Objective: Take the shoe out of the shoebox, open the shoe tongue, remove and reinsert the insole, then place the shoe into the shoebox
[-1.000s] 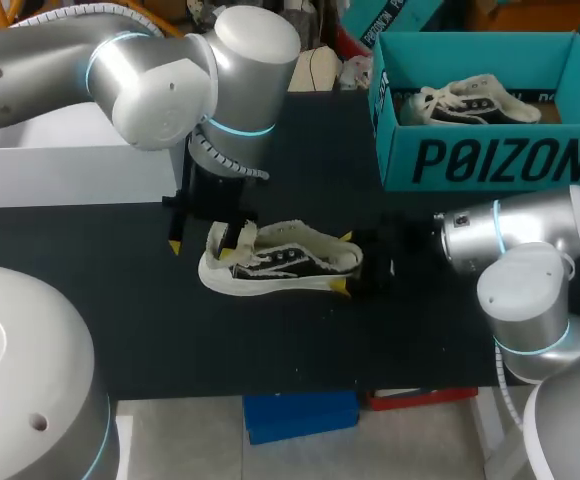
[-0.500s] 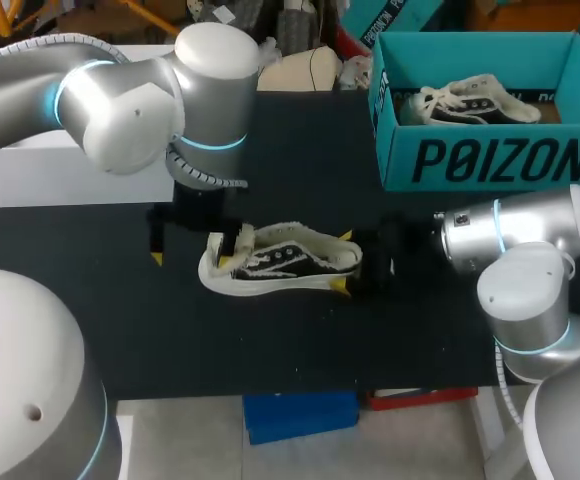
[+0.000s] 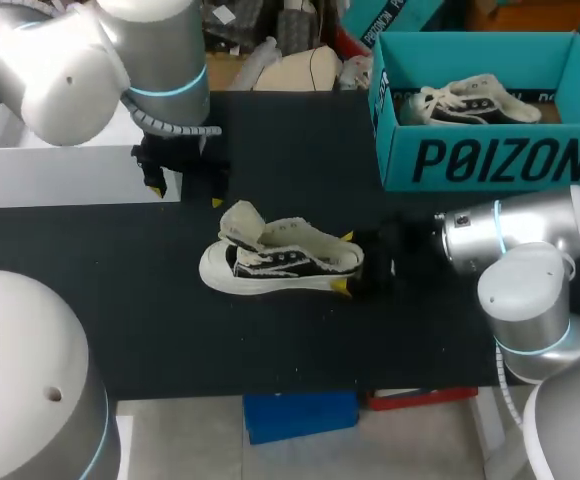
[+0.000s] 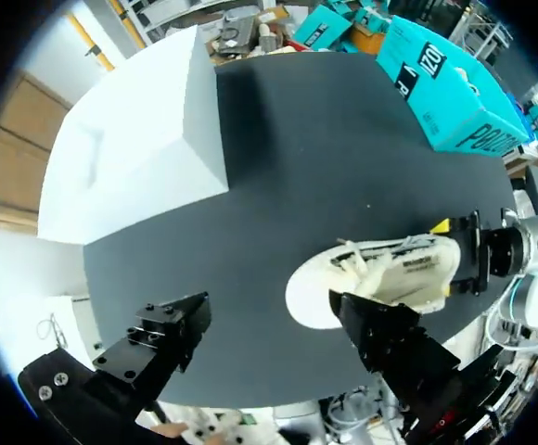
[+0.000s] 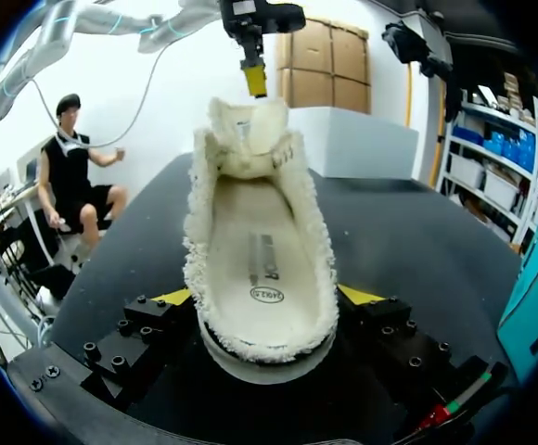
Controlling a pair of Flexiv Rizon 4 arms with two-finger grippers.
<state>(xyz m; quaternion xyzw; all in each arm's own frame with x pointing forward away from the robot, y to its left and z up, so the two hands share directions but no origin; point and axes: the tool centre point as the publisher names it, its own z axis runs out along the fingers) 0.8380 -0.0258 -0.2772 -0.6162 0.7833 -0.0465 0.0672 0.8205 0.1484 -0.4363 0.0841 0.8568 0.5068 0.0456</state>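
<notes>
The shoe [image 3: 280, 262] is black and white with a fluffy cream edge. It stands on its sole near the middle of the table [image 3: 120, 330], toe toward the left edge. Its tongue [image 3: 240, 222] is pulled up over the toe. The insole [image 5: 262, 269] lies flat inside. The blue-green shoebox [image 3: 490, 160] sits open at the far right corner, with a second shoe [image 3: 470, 103] inside

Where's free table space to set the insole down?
Bare: table strip between shoe and near edge; also behind the shoe, between white box and teal shoebox. Crowded: shoe's heel end, clamped by right gripper; left gripper hangs open beside the white box.
</notes>
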